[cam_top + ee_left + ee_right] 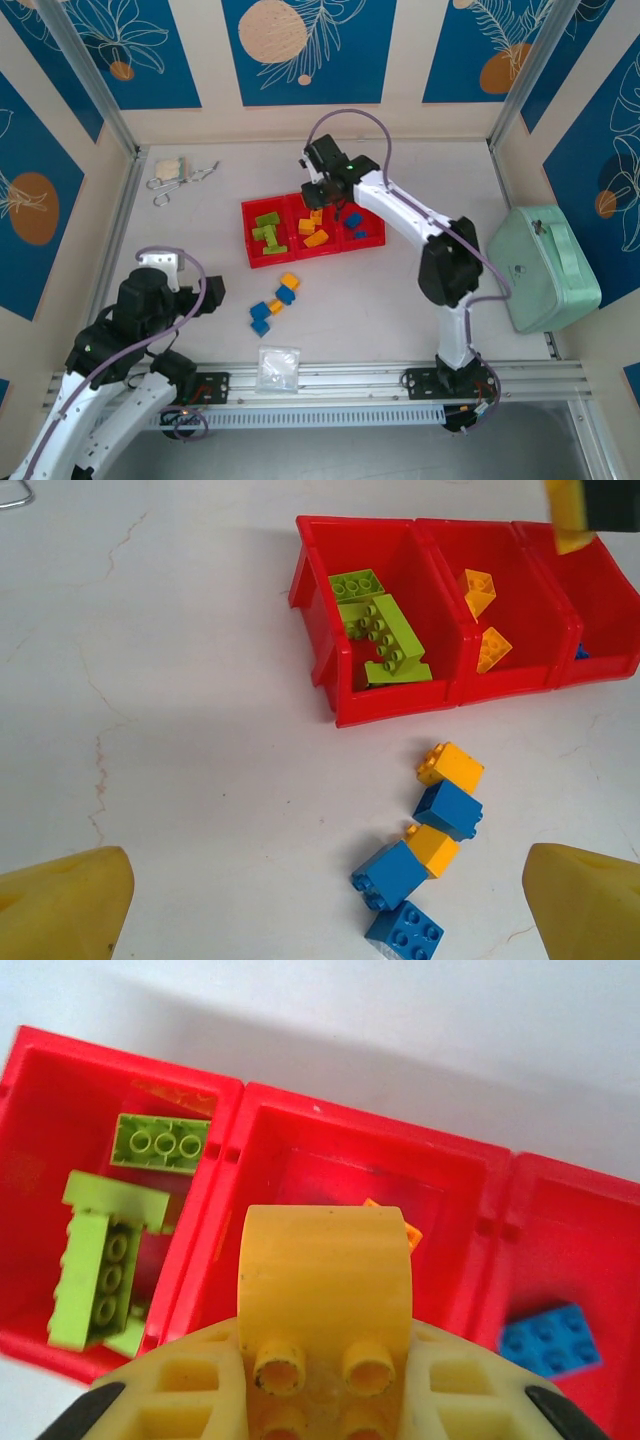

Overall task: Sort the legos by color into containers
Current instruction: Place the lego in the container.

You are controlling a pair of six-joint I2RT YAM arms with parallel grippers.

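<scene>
Top cam: red tray [246, 232] sits mid-table, 3 compartments in a row. Lime green legos [268, 233] are in the left one, orange-yellow legos [314, 230] in the mid one, blue legos [357, 228] in the right one. Right gripper [323, 196] hangs over the mid compartment; grip can't be read from here. Loose legos [275, 303], blue & orange-yellow, lie on the table [400, 310] on the near side of the tray, apart from it. Left arm [140, 310] is folded at the near-left corner. Clear bag [278, 368] lies by the near edge, mint-green case [545, 265] far right. Left wrist cam: left gripper [325, 905] is released, fingers [70, 905] wide apart w/ nothing between. The loose legos lie ahead of it, 2 orange-yellow & 3 blue, in a ragged line. Right wrist cam: right gripper is clenched on an orange-yellow brick [325, 1280], studs toward the lens, above the mid compartment. Lime green legos show to the left, a blue brick [550, 1338] to the right.
</scene>
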